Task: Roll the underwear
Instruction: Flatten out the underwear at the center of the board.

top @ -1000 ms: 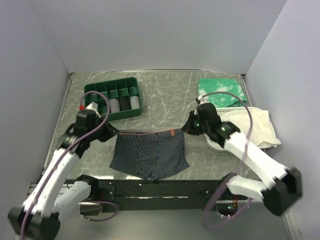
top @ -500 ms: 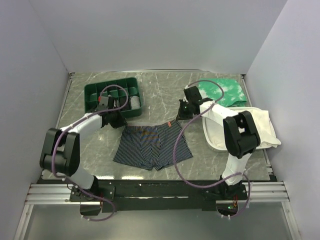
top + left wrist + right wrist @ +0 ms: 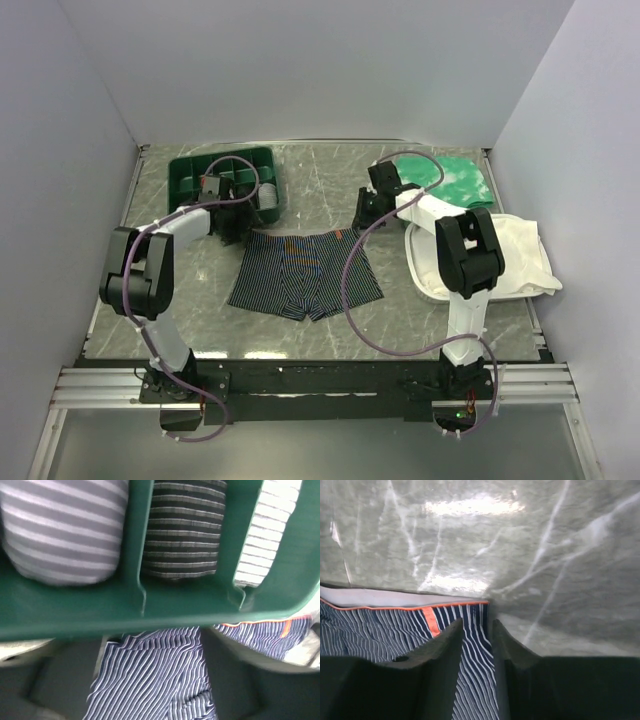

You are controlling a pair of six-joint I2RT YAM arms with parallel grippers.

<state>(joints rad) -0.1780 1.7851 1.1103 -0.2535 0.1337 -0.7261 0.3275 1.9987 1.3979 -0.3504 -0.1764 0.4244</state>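
Both underwear waistband corners sit at parted left gripper, right gripper.

Top camera: above the 6 o'clock edge, facing 12, covering the grey marbled worktop. Left wrist: close on green plastic divided tray. Right wrist: close over navy pinstriped fabric underwear, common to all three.

Underwear: navy, fine light pinstripes, orange-trimmed waistband. Unrolled, spread flat on worktop, waistband corner just beside green tray.
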